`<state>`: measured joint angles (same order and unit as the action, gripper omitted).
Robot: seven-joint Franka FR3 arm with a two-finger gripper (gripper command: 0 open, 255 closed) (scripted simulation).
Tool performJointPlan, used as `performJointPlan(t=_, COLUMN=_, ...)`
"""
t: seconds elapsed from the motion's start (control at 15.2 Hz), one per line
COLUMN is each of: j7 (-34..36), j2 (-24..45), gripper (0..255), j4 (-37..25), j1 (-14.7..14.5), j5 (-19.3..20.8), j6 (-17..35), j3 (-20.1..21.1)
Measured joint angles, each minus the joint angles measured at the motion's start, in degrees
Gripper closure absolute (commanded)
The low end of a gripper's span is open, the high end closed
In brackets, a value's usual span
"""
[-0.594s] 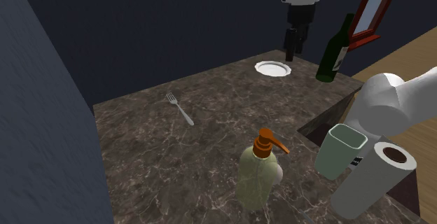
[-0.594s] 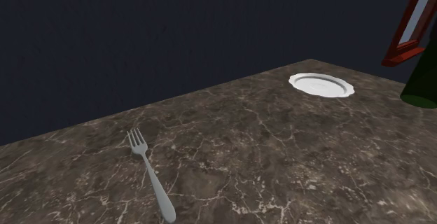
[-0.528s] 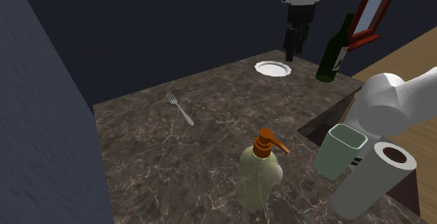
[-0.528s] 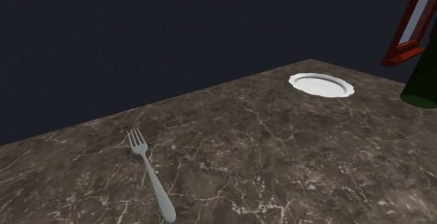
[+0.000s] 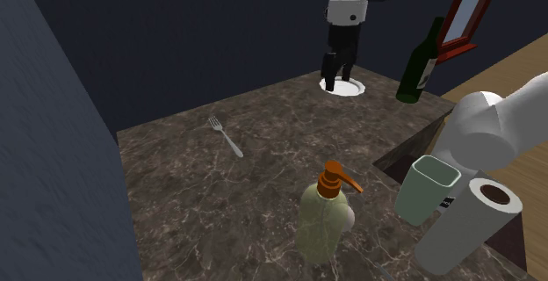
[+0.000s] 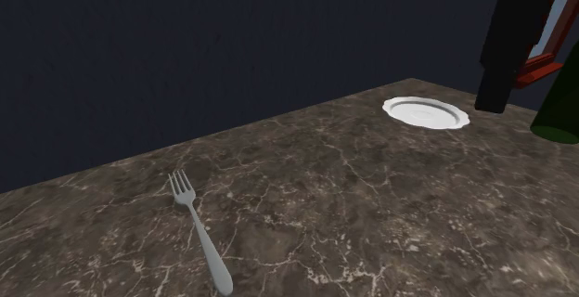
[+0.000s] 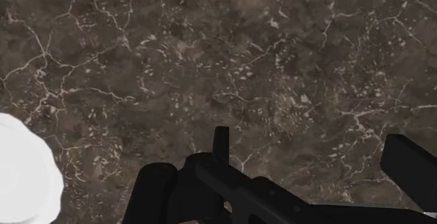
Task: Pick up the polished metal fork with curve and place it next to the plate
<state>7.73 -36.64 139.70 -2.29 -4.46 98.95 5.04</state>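
Just beside the plate [image 5: 353,88] I've got the gripper [image 5: 331,83] hovering, jaws apart and empty, because the fork [image 5: 226,136], lying well away from that plate, isn't picked yet.

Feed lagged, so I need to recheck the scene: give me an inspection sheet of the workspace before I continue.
Surface: dark veined marble counter.
Job's things: fork lies flat on the counter, not yet picked up; white plate near the far edge, well apart from it.
Clutter: soap dispenser, pale green cup, paper roll, green bottle.
Pincer: hangs above the counter by the plate, far from the fork.
Cables: nothing seen.
Surroundings: dark blue wall, red-framed mirror.
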Motion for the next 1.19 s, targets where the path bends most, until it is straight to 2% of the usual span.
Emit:
performJointPlan(t=0.33, j7=5.7, j2=9.2, gripper=0, j4=-3.2, j1=-0.5, j5=-1.4, j6=7.5, j3=4.0)
performJointPlan(t=0.66, j7=11.8, j2=19.5, gripper=0, j4=-8.3, j1=-0.5, j5=-0.9, j6=14.2, j3=7.6)
performJointPlan(t=0.79, j7=14.5, j2=23.9, gripper=0, j4=-10.5, j1=-0.6, j5=-0.1, j6=17.0, j3=8.9)
performJointPlan(t=1.19, j7=22.6, j2=36.8, gripper=0, j4=-20.4, j1=-1.2, j5=4.1, j6=21.2, j3=11.5)
